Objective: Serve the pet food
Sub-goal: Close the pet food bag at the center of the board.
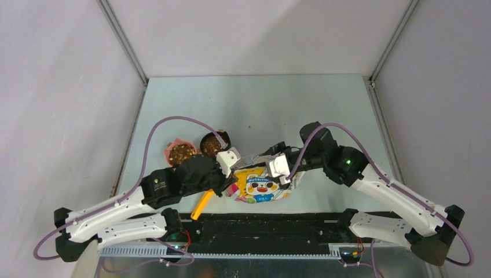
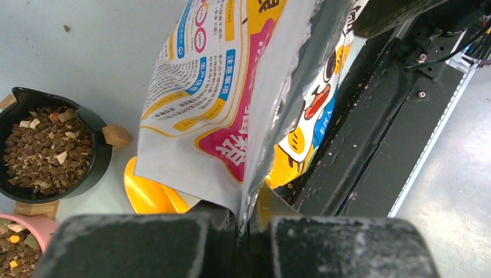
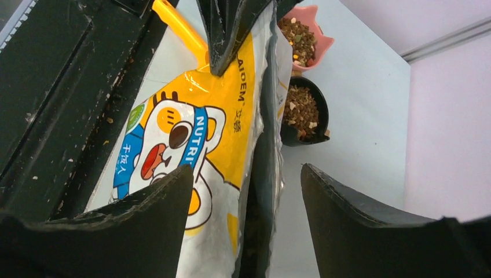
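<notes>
Pinching bag (image 2: 220, 87) edge tight with left gripper (image 2: 243, 231). Straddling bag top with right gripper (image 3: 246, 171), jaws apart, no grip seen. Noted pet food (image 2: 46, 150) in black bowl (image 2: 101, 156) and pink bowl (image 2: 35, 226), left of bag, near yellow scoop (image 1: 202, 205).

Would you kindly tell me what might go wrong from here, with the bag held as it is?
1. Only the left gripper pinches the bag, by a thin edge; the right gripper is open around another edge, so the bag may slip or twist.
2. The black bowl beside it already holds plenty of kibble; more could spill over.
</notes>
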Controlling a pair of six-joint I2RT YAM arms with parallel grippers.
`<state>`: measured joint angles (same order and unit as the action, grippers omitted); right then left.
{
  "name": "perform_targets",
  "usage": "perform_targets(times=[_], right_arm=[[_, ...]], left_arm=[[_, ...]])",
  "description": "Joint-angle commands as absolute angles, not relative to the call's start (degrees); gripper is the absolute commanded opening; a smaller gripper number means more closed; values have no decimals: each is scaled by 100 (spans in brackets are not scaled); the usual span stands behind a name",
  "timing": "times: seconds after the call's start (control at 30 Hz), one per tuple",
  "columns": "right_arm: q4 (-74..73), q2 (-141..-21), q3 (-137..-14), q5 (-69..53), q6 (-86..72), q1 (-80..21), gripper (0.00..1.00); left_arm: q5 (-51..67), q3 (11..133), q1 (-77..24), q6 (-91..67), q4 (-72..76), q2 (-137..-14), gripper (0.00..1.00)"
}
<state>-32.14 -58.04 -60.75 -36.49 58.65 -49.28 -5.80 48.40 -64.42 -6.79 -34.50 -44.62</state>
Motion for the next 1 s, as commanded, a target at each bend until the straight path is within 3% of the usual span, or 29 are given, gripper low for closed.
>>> perform_targets(times=[0.0, 0.2, 0.27, 0.4, 0.43, 0.5, 0.53, 0.57, 0.6, 0.7, 0.83, 0.97], right_arm=[[-2835, -5945, -6194, -3299, 5778, -5178, 71], [-2665, -6051, -6196, -2767, 5711, -5374, 63], [-2603, -6050, -6192, -2646, 5669, -5418, 54], [-2839, -6061, -6343, -2472, 5664, -5497, 28], [-2944, -6110, -6525, -2470, 5601, -5503, 9], [-3250, -6184, -6808, -2531, 5338, -5490, 0], [-3251, -6208, -6875, -2531, 5096, -5487, 0], [-3179, -6254, -7021, -2507, 4886, -5457, 0], [-3150, -6336, -7101, -2501, 4377, -5435, 0], [-3107, -6597, -7665, -2971, 2599, -5029, 0], [-2725, -6979, -7736, -4546, -18, -4058, 0], [-2561, -7420, -7693, -5771, -1383, -3669, 0]], left_arm=[[-473, 4947, -6442, -383, -2884, -4293, 0], [-229, 4999, -6446, -397, -2911, -4114, 0], [-168, 4971, -6447, -418, -2936, -4046, 0], [-178, 4953, -6442, -535, -3028, -3923, 0], [-194, 4946, -6447, -558, -3026, -3904, 0], [-295, 4911, -6444, -649, -2985, -3850, 22], [-357, 4884, -6443, -672, -2915, -3810, 48], [-384, 4863, -6443, -661, -2859, -3799, 56], [-390, 4797, -6442, -585, -2697, -3767, 71], [-394, 4573, -6443, -263, -2101, -3655, 85], [-550, 4251, -6442, 359, -1463, -3407, 98], [-771, 3938, -6442, 830, -1122, -3107, 100]])
